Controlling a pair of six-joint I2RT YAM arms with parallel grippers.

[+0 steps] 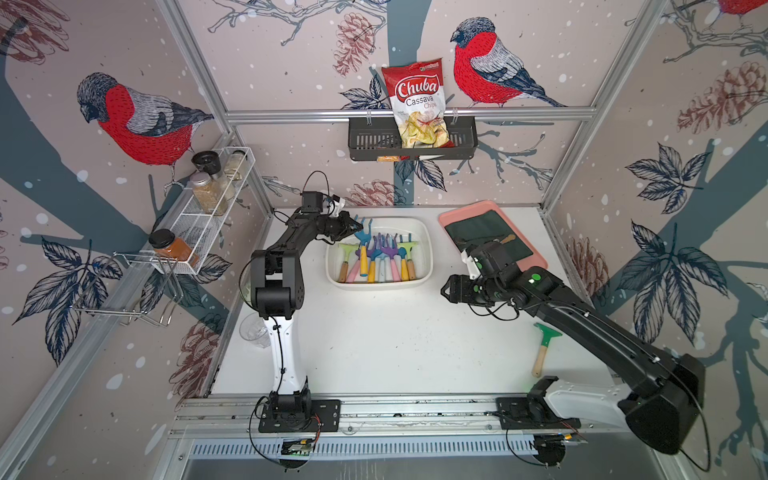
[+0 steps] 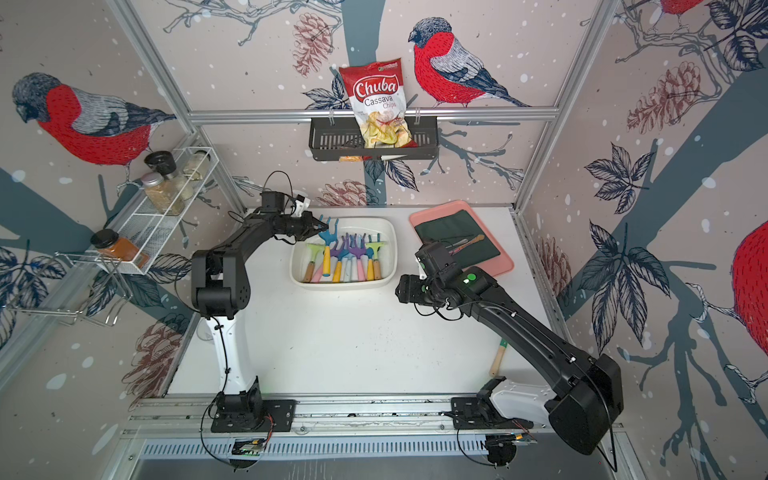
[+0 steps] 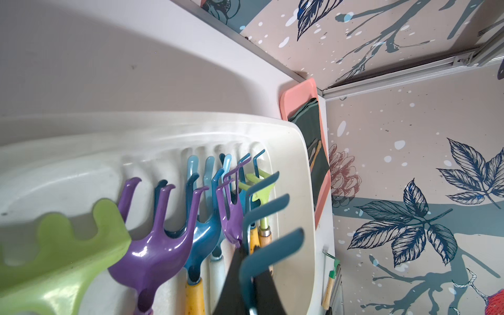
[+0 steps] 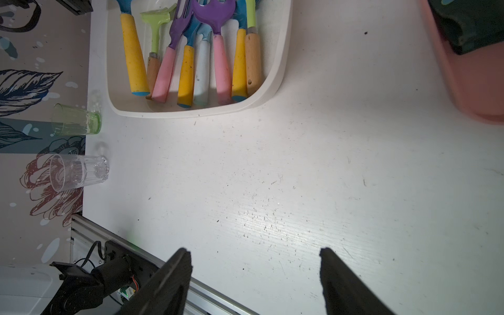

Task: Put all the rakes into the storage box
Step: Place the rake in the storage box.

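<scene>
Over the far left corner of the storage box [image 1: 427, 253], the rake [image 1: 365, 235] is in the left gripper [image 1: 355, 227]. In the left wrist view, this gripper is pressed closed on the neck, just under the blue tines. The yellow handle goes down into the box, beside the other hand tools [image 1: 388, 247] that lie there in a row. I cannot tell if its end touches the bottom. The box stands at the middle of the far edge of the desk [image 1: 374, 340].

The right gripper [image 1: 445, 291] hangs over bare desk, near the near right corner of the box. Its jaws stand wide apart with nothing between them. At the far right corner of the desk I see the pink tray [image 1: 451, 217], which carries a dark green cloth [image 1: 486, 230]. A green tool [image 1: 544, 347] with a wooden handle lies flat near the right edge, close beside the right arm. A clear glass [image 1: 254, 330] stands at the left edge.
</scene>
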